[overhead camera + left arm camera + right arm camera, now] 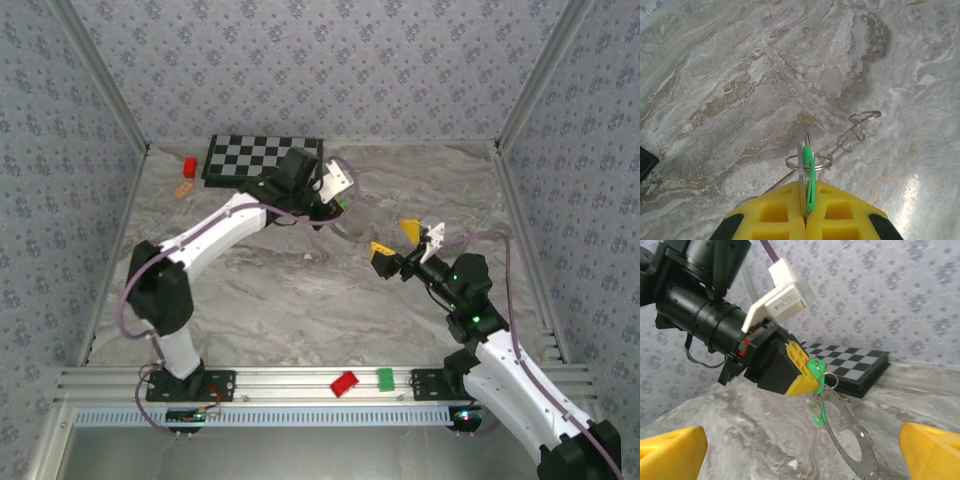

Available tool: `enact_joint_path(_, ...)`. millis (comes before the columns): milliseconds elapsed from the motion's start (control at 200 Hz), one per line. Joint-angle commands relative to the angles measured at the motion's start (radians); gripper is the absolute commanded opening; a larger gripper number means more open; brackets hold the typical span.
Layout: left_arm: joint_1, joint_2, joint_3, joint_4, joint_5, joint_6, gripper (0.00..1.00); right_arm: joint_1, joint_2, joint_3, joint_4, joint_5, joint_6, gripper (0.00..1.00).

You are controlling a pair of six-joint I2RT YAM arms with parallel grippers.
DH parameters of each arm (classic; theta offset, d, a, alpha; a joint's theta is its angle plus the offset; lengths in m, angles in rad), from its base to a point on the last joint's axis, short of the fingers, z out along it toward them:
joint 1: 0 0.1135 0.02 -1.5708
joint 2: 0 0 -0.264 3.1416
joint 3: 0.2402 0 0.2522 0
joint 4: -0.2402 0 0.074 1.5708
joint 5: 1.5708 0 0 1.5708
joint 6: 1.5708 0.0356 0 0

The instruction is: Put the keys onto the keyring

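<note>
Green keys pinched in left gripper, keyring hanging below

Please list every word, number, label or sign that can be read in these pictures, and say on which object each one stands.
No text is readable in these views.
sticker on the white box mounted on the left arm: it carries dark print, too small and blurred to read.
checkerboard: only black and light squares, no letters or numbers.
</note>
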Motion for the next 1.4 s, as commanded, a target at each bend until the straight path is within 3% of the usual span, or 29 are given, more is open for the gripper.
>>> enact_joint_path(0, -0.009, 0.103, 0.190, -0.169, -0.006, 0.038, 0.00, -0.004, -0.065, -0.019, -0.082, 0.149, -0.012, 1.00)
enact_joint_path(125, -0.009, 0.246, 0.425, -0.333, -0.024, 0.056, 0.00, -0.007, -0.100, -0.037, -0.084, 0.168, -0.003, 1.00)
enact_joint_path(375, -0.008, 0.503, 0.808, -0.496, -0.079, 0.059, 0.00, -0.011, -0.102, -0.035, -0.097, 0.178, 0.008, 1.00)
enact_joint_path(545, -0.006, 0.592, 0.935, -0.520, -0.098, 0.060, 0.00, -0.015, -0.104, -0.042, -0.094, 0.185, 0.007, 1.00)
enact_joint_path(750, -0.012, 0.559, 0.870, -0.560, -0.073, 0.058, 0.00, -0.019, -0.103, -0.052, -0.081, 0.191, 0.014, 1.00)
enact_joint_path(1394, -0.046, 0.275, 0.227, -0.354, -0.073, -0.012, 0.00, -0.026, -0.094, -0.068, -0.051, 0.192, 0.024, 1.00)
